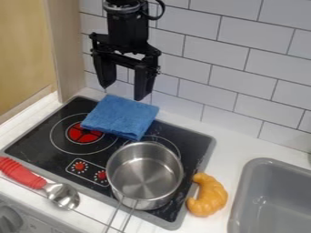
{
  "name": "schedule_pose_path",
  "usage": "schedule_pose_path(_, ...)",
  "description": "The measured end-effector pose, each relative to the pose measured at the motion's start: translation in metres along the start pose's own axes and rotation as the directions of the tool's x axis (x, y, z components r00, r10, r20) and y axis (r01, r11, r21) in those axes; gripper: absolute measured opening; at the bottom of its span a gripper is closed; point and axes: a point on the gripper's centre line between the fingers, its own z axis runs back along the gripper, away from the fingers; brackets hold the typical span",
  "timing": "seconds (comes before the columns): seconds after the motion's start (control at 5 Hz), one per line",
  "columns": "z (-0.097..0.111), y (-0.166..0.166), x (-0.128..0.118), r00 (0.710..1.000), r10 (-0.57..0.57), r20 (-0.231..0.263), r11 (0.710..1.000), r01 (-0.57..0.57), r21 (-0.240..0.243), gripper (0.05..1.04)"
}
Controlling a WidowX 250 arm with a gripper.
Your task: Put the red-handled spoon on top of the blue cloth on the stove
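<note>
The black gripper [124, 91] hangs above the back of the stove, its two fingers apart and nothing between them. Just below it lies a folded blue cloth [121, 117] on the stove's back part, partly over the left burner. A steel pot [144, 175] stands on the front right of the stove, its wire handle pointing toward the front edge. Right of the pot, an orange-brown croissant [208, 195] lies by the stove's right edge. A spoon with a red handle [22, 172] rests along the front left, its metal bowl near the red markings.
The black stove top [36, 141] has a grey rim and red markings. A grey sink [273, 200] is set into the white counter at the right. White wall tiles rise behind, and a wooden panel [24, 54] stands at the left.
</note>
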Motion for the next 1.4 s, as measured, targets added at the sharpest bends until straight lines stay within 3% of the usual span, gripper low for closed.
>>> schedule_pose_path(0.2,-0.013,-0.002,-0.013,0.998,-0.009,-0.058,1.000,0.009,-0.012,1.000)
schedule_pose_path(0.4,-0.017,0.006,-0.021,0.972,-0.217,-0.092,0.976,0.215,-0.030,1.000)
schedule_pose_path(0.6,-0.029,0.030,-0.044,0.921,-0.369,-0.123,0.929,0.362,-0.079,1.000)
schedule_pose_path(0.8,-0.031,0.060,-0.062,0.789,-0.590,-0.169,0.807,0.582,-0.103,1.000)
schedule_pose_path(1.0,-0.039,0.092,-0.081,0.626,-0.765,-0.154,0.644,0.748,-0.158,1.000)
schedule_pose_path(1.2,-0.049,0.108,-0.097,0.487,-0.861,-0.146,0.507,0.843,-0.180,0.999)
schedule_pose_path(1.4,-0.054,0.123,-0.107,0.374,-0.922,-0.104,0.387,0.907,-0.169,0.999)
